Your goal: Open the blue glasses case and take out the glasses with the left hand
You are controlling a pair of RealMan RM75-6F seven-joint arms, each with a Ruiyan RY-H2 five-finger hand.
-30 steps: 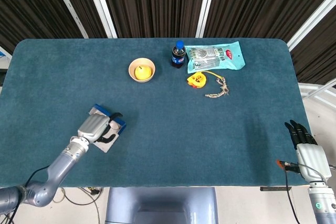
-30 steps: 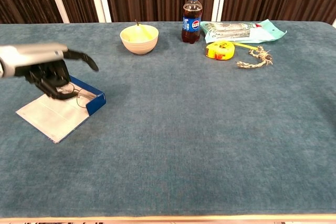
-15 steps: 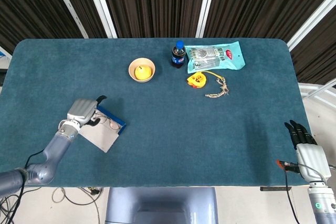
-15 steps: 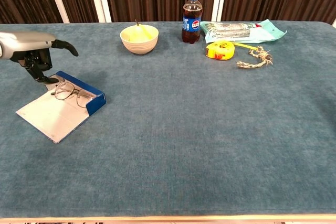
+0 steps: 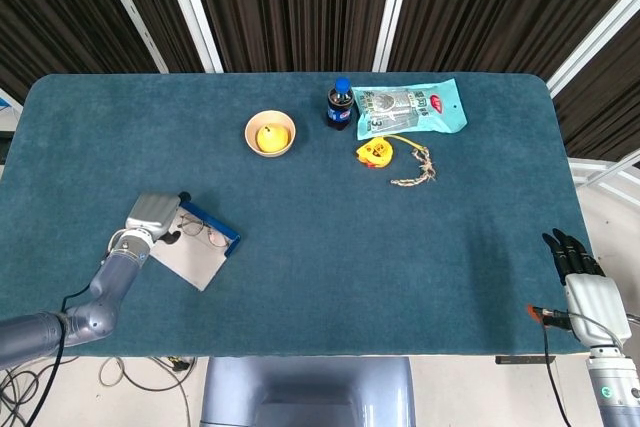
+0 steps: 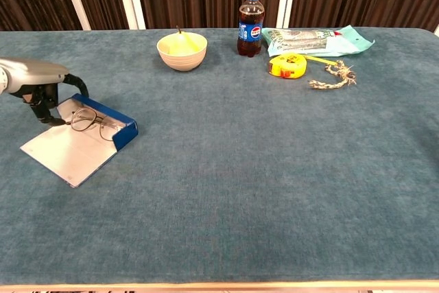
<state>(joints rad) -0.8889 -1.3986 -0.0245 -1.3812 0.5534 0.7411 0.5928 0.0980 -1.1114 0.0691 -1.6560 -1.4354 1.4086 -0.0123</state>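
Note:
The blue glasses case (image 6: 118,128) lies open at the table's left, its grey-lined lid (image 6: 65,150) flat toward the front edge. In the head view the case (image 5: 222,235) shows its blue rim. Thin-framed glasses (image 6: 88,121) (image 5: 202,233) lie across the open case. My left hand (image 6: 40,86) (image 5: 152,217) hangs over the case's left end, fingers curled down, fingertips (image 6: 49,117) at the left end of the glasses. Whether they pinch the frame is hidden. My right hand (image 5: 580,269) rests off the table's right front corner, fingers straight, holding nothing.
At the back stand a cream bowl (image 6: 182,51) with a yellow fruit, a cola bottle (image 6: 250,24) and a teal snack bag (image 6: 319,39). A yellow tape measure (image 6: 287,66) and a piece of rope (image 6: 335,75) lie in front of the bag.
My left hand drew back off the case to its left end, uncovering the glasses, then sank and curled its fingers down beside them. The right hand stayed still.

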